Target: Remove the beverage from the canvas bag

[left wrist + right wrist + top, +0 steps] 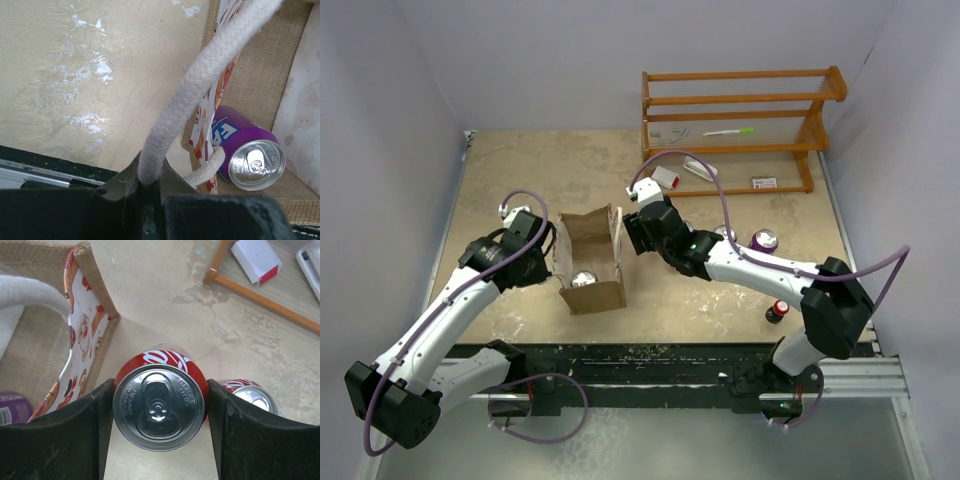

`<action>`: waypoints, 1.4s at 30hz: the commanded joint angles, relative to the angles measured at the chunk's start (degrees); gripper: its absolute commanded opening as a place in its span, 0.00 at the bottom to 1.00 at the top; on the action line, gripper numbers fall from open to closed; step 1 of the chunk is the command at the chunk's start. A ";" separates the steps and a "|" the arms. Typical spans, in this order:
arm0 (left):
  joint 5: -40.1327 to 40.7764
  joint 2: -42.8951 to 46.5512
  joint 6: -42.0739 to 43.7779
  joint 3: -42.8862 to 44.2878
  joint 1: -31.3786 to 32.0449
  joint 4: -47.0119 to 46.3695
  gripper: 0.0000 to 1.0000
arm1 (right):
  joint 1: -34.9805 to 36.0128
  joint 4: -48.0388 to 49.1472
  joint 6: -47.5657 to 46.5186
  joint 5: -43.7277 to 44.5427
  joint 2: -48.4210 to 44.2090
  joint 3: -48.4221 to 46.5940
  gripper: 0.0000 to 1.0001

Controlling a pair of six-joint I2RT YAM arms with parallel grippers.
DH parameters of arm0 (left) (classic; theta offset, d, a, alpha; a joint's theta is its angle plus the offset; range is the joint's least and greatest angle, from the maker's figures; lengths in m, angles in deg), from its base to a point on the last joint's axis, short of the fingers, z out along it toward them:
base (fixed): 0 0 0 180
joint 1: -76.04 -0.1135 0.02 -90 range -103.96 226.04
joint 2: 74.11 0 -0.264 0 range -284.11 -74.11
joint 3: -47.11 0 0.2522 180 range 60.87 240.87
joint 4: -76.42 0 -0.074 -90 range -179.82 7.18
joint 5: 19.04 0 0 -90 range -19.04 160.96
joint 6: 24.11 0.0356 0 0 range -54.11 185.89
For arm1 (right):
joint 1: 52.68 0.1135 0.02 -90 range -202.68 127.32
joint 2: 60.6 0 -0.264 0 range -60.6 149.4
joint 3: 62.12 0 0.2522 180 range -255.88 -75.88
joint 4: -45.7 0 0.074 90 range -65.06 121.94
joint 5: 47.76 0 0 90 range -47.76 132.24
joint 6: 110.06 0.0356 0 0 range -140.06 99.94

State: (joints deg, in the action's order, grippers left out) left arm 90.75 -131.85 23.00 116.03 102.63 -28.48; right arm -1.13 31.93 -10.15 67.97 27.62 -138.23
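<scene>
Right wrist shows the right gripper point(159, 390) clamped on a glossy red can point(159, 412) just outside the burlap bag point(95, 285); a second can point(250, 396) stands beside it. Left gripper point(150, 176) pinches the braided white handle point(200, 85). A purple can point(247, 150) sits inside the bag.

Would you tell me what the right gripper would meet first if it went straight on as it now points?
The right gripper points more sideways than down, gripping a red can, so the can would likely reach the table first, just outside the canvas bag; depth is unclear.
</scene>
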 commanded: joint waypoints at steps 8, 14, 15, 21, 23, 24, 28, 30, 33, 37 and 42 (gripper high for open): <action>0.08 2.00 0.09 1.65 0.73 -0.56 0.00 | -1.72 6.77 3.82 1.40 1.73 -3.12 0.00; -0.32 2.14 0.35 1.66 1.07 -0.69 0.00 | -3.86 5.38 7.00 -0.90 4.16 -4.61 0.01; -0.36 2.14 0.38 1.63 1.16 -0.70 0.00 | -4.03 5.23 7.28 -1.21 4.67 -4.84 0.02; -0.50 2.10 0.57 1.61 1.36 -0.88 0.00 | -4.18 4.24 8.02 -2.85 5.63 -5.20 0.02; -0.54 2.21 0.53 1.60 1.45 -0.88 0.00 | -4.18 4.04 8.23 -2.32 5.69 -4.90 0.04; -0.54 2.16 0.53 1.57 1.45 -0.91 0.00 | -4.18 4.01 8.27 -2.02 5.77 -4.75 0.06; -0.54 2.14 0.53 1.62 1.53 -0.87 0.00 | -4.18 3.55 8.44 -2.12 6.38 -4.62 0.15; -0.54 2.19 0.53 1.61 1.54 -0.87 0.00 | -4.17 3.53 8.31 -2.55 6.51 -4.63 0.21; -0.46 2.15 0.53 1.62 1.54 -0.87 0.00 | -4.17 3.69 7.92 -3.37 6.61 -4.77 0.32; -0.37 2.21 0.47 1.59 1.62 -0.74 0.00 | -4.17 3.70 7.46 -4.22 6.40 -4.95 0.46; -0.21 2.23 0.29 1.62 1.79 -0.62 0.00 | -4.17 3.87 6.85 -5.06 5.76 -4.78 0.60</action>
State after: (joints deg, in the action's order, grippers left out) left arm 90.66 -130.56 23.24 116.03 103.90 -28.90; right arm -5.44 31.27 -2.78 63.16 35.03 -139.56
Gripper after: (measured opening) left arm 0.114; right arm 0.681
